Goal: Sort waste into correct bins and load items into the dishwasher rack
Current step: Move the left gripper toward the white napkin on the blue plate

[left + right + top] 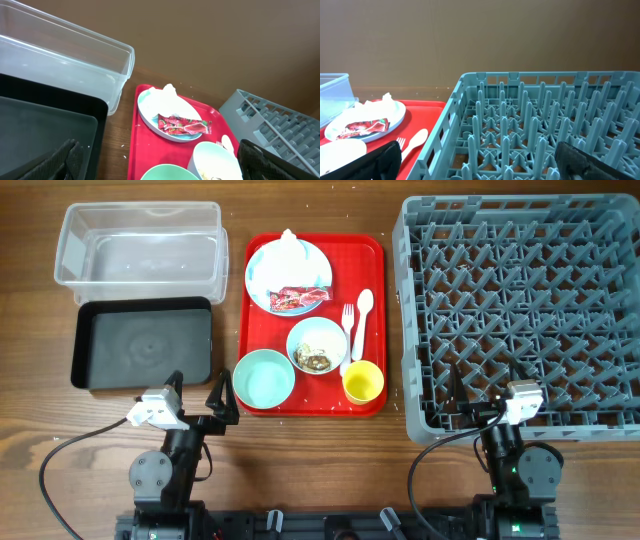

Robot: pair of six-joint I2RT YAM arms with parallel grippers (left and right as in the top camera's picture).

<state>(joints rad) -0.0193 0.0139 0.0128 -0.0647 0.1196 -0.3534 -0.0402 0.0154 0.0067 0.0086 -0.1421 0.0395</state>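
Note:
On the red serving tray, a pale blue plate (262,280) holds the white napkin (290,250) and the red wrapper (298,299). One bowl (317,345) holds brown scraps, and another bowl (264,378) is empty. The yellow cup (363,382), fork (348,330) and spoon (364,310) lie beside them. The clear tub (140,245) and black tray (143,342) stand at the left. The grey rack (520,310) stands at the right. My left gripper (197,393) (165,162) is open and empty near the tray's front left corner. My right gripper (487,395) (482,160) is open and empty over the rack's front edge.
The red serving tray (375,270) lies between the bins and the rack on a wooden table. A few white crumbs lie on the wood between the black tray and the red tray (125,146). A cable loops at the front left (60,455).

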